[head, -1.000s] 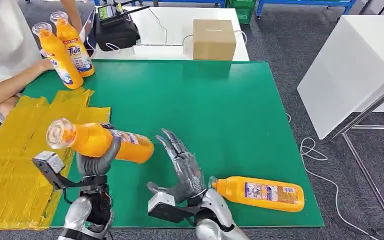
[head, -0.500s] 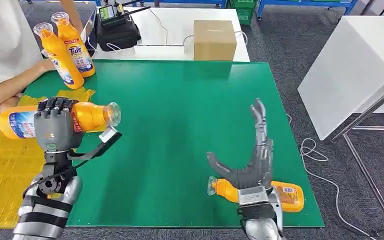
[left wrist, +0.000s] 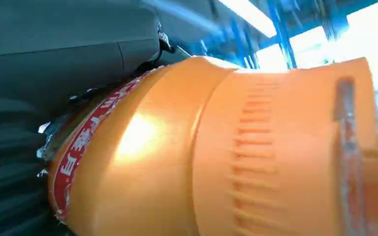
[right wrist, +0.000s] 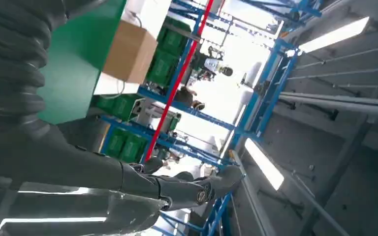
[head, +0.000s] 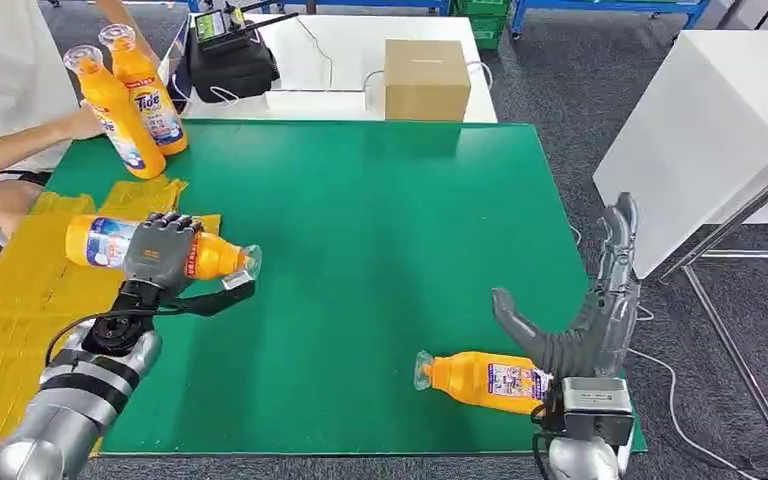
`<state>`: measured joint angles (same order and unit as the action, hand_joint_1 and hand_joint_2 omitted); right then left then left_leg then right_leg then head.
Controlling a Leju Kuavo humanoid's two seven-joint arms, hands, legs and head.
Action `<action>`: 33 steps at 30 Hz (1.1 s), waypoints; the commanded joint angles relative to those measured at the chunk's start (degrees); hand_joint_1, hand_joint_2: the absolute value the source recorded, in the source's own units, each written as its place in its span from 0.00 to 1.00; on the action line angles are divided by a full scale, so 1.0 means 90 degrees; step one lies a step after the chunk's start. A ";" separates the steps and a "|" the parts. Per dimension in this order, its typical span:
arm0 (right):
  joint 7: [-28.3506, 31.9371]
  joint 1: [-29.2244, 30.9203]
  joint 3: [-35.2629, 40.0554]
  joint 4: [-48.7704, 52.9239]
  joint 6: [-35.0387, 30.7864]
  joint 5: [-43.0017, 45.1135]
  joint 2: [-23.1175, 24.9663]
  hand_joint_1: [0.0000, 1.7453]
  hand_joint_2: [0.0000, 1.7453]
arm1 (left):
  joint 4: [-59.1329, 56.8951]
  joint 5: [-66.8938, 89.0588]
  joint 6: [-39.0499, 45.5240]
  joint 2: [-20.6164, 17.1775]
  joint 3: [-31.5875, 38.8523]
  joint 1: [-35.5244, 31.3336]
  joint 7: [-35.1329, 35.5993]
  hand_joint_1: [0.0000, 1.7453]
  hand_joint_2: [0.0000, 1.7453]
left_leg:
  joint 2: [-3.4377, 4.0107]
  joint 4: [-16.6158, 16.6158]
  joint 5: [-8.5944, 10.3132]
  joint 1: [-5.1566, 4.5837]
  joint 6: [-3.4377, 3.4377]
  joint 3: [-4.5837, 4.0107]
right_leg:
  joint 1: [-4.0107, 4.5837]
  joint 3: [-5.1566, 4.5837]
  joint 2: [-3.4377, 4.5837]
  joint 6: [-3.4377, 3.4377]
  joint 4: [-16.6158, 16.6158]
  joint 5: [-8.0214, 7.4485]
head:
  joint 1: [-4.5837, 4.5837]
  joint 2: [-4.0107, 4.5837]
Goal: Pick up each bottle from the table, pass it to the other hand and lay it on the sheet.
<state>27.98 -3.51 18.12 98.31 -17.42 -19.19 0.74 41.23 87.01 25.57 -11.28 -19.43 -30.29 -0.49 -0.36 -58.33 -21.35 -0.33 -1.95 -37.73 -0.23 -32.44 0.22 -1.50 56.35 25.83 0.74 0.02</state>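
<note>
My left hand (head: 161, 254) grips an orange bottle (head: 110, 243) around its middle, held level over the edge of the yellow sheet (head: 20, 300), cap toward the green mat. The same held bottle (left wrist: 216, 147) looms close in the left wrist view, with my left hand (left wrist: 54, 73) around it. A second orange bottle (head: 485, 380) lies on its side on the green mat (head: 380, 220) near the front right. My right hand (head: 590, 320) stands open just right of it, fingers (right wrist: 177, 189) stretched up, holding nothing.
Two more orange bottles (head: 130, 100) stand at the mat's far left corner, where a person's hand (head: 80, 122) touches one. A cardboard box (head: 425, 78) and a black device (head: 230, 60) sit on the white table behind. A white table (head: 700, 130) stands to the right.
My left hand has turned the bottle round, from cap-left to cap-right, and carried it down toward the sheet. My right hand drew away to the right, past the lying bottle, and stayed open.
</note>
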 commanded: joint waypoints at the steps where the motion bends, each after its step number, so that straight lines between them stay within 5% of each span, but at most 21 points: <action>1: 0.0012 -0.0085 -0.0278 -0.0131 0.0094 -0.0099 -0.0071 0.00 1.00 | -0.1990 -0.0570 -0.0201 0.0136 0.0194 -0.0547 -0.0260 1.00 1.00 | 0.0007 0.0005 -0.0006 0.0002 0.0008 0.0015 | 0.0001 0.0019 0.0000 0.0001 -0.0006 0.0004 | 0.0000 0.0000; 10: -0.0112 -0.0120 -0.0079 -0.0250 0.0144 -0.0368 -0.0048 0.00 1.00 | -0.2206 -0.0799 -0.0412 0.0033 0.0712 -0.0329 0.0244 0.95 1.00 | 0.0008 0.0003 -0.0010 0.0004 0.0014 0.0023 | 0.0004 0.0078 0.0002 0.0002 -0.0007 0.0008 | 0.0000 0.0000; 11: -0.0124 -0.0115 -0.0058 -0.0271 0.0142 -0.0397 -0.0044 0.00 1.00 | -0.2235 -0.0826 -0.0411 0.0032 0.0816 -0.0303 0.0321 0.37 1.00 | 0.0011 0.0005 -0.0016 0.0004 0.0019 0.0039 | 0.0003 0.0088 0.0005 0.0004 -0.0009 0.0013 | -0.0002 0.0000; 12: -0.0151 -0.0100 -0.0031 -0.0307 0.0161 -0.0434 -0.0051 0.00 1.00 | -0.2270 -0.0795 -0.0422 0.0015 0.0852 -0.0286 0.0471 0.00 1.00 | 0.0014 0.0007 -0.0010 0.0000 0.0016 0.0030 | 0.0000 0.0063 0.0012 0.0004 -0.0007 0.0007 | 0.0000 0.0000; 27: -0.0376 -0.0087 0.0077 -0.0407 0.0256 -0.0789 -0.0179 0.00 1.00 | -0.2181 -0.0825 -0.0049 0.0077 0.1253 -0.0189 0.0563 0.00 1.00 | 0.0005 0.0012 -0.0016 0.0003 0.0024 0.0053 | 0.0008 0.0056 0.0006 0.0008 -0.0012 0.0012 | 0.0000 0.0000; 33: -0.0544 -0.0345 0.0275 -0.0276 0.0667 -0.1430 -0.0735 0.00 1.00 | -0.1226 -0.1957 0.0272 0.0554 0.2107 0.0267 -0.0804 0.00 1.00 | -0.0006 0.0012 -0.0013 0.0001 0.0020 0.0050 | 0.0006 0.0055 -0.0006 0.0005 -0.0014 0.0013 | 0.0000 0.0000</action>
<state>23.65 -5.42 17.79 97.61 -14.18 -28.72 0.13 25.03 77.46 26.69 -10.93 -8.76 -30.91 1.72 -0.37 -58.30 -21.39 -0.31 -1.87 -37.52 -0.16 -32.24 0.23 -1.46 56.34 25.87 0.74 0.02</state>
